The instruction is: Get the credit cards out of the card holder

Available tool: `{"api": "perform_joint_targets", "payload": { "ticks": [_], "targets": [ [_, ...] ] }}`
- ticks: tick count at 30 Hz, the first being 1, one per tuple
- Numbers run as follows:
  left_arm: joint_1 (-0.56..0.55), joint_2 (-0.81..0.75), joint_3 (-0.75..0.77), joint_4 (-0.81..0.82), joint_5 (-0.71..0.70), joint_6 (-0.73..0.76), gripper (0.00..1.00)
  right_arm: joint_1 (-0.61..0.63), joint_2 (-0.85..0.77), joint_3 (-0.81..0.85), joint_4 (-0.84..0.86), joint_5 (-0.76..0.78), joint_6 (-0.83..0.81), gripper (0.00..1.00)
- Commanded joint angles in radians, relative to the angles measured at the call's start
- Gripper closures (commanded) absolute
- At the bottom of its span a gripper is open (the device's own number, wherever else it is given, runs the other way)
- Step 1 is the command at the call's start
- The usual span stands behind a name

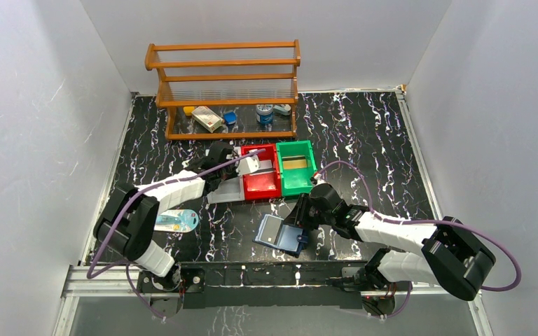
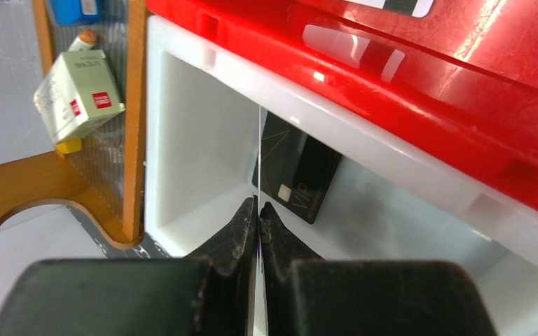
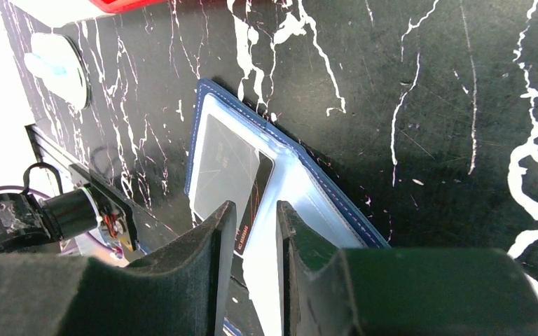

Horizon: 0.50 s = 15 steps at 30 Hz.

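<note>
The card holder (image 1: 272,231) lies open near the table's front edge, navy outside (image 3: 336,185) with pale blue clear sleeves. A dark credit card (image 3: 231,164) sits inside one sleeve. My right gripper (image 1: 301,222) (image 3: 256,210) is over it, jaws partly closed round an upright pale sleeve. My left gripper (image 1: 244,166) (image 2: 258,208) is shut on a thin card (image 2: 259,154) seen edge-on, held upright over a white bin (image 2: 196,147). A black card (image 2: 301,171) with gold print lies in that bin.
A red bin (image 1: 260,183) and a green bin (image 1: 295,168) stand beside the white one. Behind them is a wooden rack (image 1: 224,77) with small boxes and tins. A white oval packet (image 1: 178,220) lies at the left front.
</note>
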Motion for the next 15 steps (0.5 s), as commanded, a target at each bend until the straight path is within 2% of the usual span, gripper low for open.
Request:
{"api": "perform_joint_targets", "payload": {
  "ticks": [1,6,15],
  "targets": [
    [0.015,0.034,0.038,0.001,0.068,-0.025,1.0,0.002,-0.005,0.042,0.025,-0.01,-0.021,0.64],
    [0.021,0.052,0.025,0.027,0.07,-0.025,0.99,0.002,-0.011,0.041,0.017,-0.006,-0.026,0.63],
    [0.029,0.059,0.002,0.058,0.061,-0.022,0.79,0.002,-0.011,0.041,0.013,-0.007,-0.031,0.63]
  ]
}}
